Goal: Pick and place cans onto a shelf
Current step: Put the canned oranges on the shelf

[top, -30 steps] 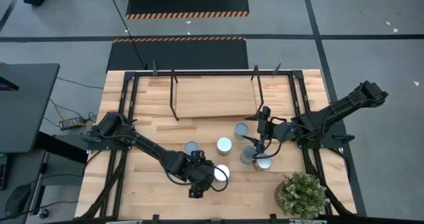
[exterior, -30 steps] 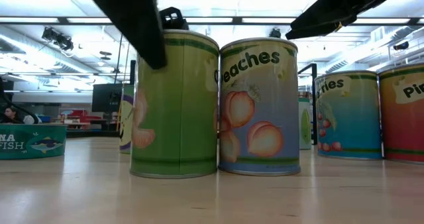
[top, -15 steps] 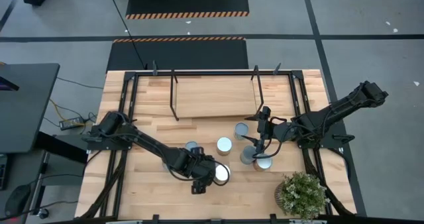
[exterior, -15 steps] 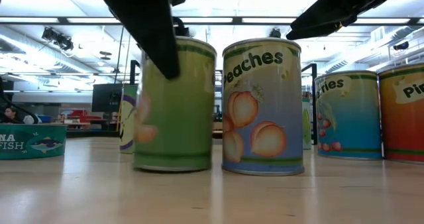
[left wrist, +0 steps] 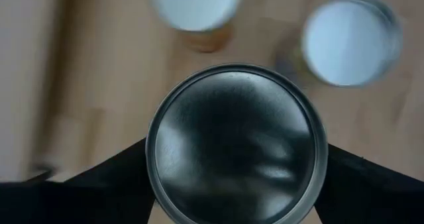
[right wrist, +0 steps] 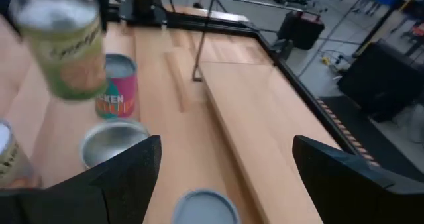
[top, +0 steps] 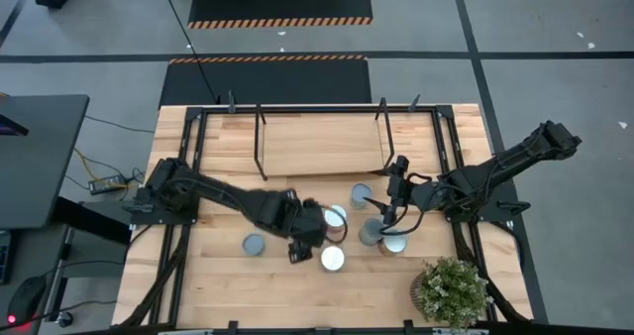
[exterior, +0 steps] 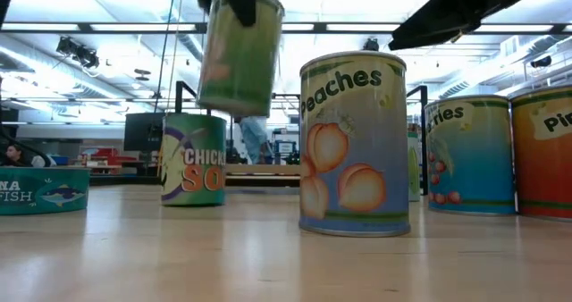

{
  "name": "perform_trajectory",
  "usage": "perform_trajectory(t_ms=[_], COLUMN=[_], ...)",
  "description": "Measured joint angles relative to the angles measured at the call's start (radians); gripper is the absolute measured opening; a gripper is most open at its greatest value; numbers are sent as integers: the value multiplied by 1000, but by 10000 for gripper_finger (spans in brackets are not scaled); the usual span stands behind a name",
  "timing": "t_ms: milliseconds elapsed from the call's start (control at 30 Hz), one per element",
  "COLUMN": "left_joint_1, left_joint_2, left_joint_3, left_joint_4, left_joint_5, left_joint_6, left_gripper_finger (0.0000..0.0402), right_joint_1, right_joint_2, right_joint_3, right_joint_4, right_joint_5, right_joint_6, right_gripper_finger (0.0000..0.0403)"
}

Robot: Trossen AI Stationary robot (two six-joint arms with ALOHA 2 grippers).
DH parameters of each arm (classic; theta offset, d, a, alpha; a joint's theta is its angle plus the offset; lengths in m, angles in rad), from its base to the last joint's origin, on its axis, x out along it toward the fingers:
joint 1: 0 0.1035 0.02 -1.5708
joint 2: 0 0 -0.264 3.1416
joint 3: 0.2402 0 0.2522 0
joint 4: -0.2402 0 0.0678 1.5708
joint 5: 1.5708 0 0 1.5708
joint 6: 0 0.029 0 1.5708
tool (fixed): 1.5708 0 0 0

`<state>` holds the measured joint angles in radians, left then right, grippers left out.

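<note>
Clearly off the worktop (top: 198, 276), a green-labelled can (exterior: 239, 52) hangs in the left gripper (top: 309, 224), whose fingers (left wrist: 99, 184) pinch its sides; the wrist view looks down on its dark round lid. Below it on the wood stand a peaches can (exterior: 354, 146), a chicken soup can (exterior: 193, 159) and a flat tuna tin (exterior: 43, 189). Farther back, the shelf (top: 322, 149) carries nothing. Over the cans at the right side, the right gripper (top: 394, 198) hovers, fingers (right wrist: 119, 184) spread.
</note>
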<state>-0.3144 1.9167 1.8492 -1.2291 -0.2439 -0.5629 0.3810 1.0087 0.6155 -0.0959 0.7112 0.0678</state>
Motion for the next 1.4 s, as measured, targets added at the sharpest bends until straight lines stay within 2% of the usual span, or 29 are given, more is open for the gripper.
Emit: perform_trajectory(t_ms=[100, 300, 533, 700, 833, 1067, 1400], left_joint_1=[58, 206, 399, 503, 556, 627, 630], left_joint_2=[-2, -2, 7, 46, 96, 203, 261], left_joint_3=[75, 155, 159, 159, 159, 159, 158], left_joint_4=[-11, -10, 152, 232, 253, 276, 261], left_joint_5=[-34, -27, 108, 175, 177, 204, 205], left_joint_6=[23, 101, 211, 286, 335, 377, 627], left_gripper_finger=[319, 320, 320, 320, 320, 320, 321], right_joint_1=[17, 56, 58, 58, 51, 34, 42], right_joint_2=[-38, -106, -113, -112, -112, -112, -112], right_joint_3=[0, 0, 6, 76, 122, 124, 124], right_joint_4=[-12, -10, -32, -96, -139, -155, -174], right_joint_5=[32, 39, 20, -22, -14, 11, 11], right_joint_6=[-5, -50, -71, -71, -94, -81, -70], right_gripper_finger=[348, 348, 348, 348, 348, 348, 348])
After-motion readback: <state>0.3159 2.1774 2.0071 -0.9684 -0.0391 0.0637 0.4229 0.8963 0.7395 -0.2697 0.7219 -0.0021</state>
